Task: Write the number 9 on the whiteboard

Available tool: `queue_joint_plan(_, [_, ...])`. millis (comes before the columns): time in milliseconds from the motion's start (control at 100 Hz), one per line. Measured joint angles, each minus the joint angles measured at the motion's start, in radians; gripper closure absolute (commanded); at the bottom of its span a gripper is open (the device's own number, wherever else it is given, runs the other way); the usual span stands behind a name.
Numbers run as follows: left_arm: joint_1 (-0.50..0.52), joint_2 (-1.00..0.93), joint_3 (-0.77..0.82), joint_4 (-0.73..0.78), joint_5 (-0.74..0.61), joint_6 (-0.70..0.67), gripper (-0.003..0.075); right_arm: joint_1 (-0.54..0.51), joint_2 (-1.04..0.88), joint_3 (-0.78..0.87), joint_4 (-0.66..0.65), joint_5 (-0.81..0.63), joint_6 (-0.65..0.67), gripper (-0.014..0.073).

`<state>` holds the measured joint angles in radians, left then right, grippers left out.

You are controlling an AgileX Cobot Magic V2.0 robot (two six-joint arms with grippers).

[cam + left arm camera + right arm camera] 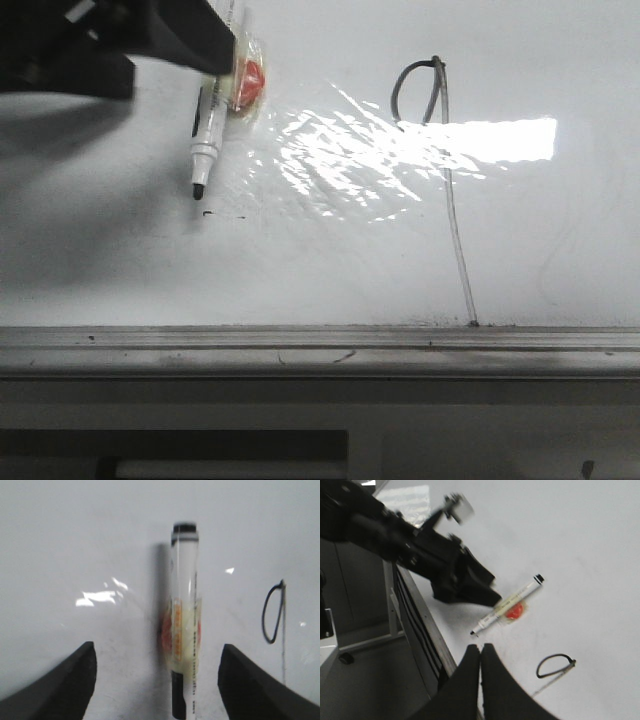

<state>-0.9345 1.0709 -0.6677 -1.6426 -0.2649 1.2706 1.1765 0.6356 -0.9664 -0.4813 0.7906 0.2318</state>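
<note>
The whiteboard (pixel 100 270) carries the number 9 (pixel 466 285), a small loop with a long tail that runs down to the rail. An uncapped white marker (pixel 208 135), wrapped in clear tape with an orange-red patch, lies on the board left of the 9, its black tip toward the rail. My left gripper (pixel 185 40) hovers over the marker's middle. In the left wrist view it is open (pixel 157 649); the marker (pixel 184 625) sits between the fingers and touches neither, with the 9 (pixel 263 617) off to one side. My right gripper (pixel 481 647) is shut and empty, near the board's edge, with the marker (pixel 507 607) and the 9 (pixel 556 655) beyond it.
A grey metal rail (pixel 320 345) runs along the board's near edge. Bright glare (pixel 400 150) covers the middle of the board. Tiny dark dashes (pixel 222 214) sit just below the marker tip. Off the board's edge stands a wheeled stand on the floor (pixel 350 645).
</note>
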Motion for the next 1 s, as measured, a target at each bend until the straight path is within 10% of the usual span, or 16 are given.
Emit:
queue_joint_plan(210, [-0.078, -0.368, 0.110, 0.000, -0.010, 0.131, 0.0740, 0.000, -0.203, 0.210, -0.174, 0.000, 0.029, 0.0643])
queue_joint_plan(520, [-0.091, -0.717, 0.340, -0.014, -0.018, 0.152, 0.0741, 0.000, -0.389, 0.474, -0.323, 0.000, 0.130, 0.0643])
queue_joint_plan(1000, [-0.091, -0.750, 0.498, -0.017, -0.018, 0.153, 0.0741, 0.000, -0.397, 0.488, -0.323, 0.002, 0.132, 0.0643])
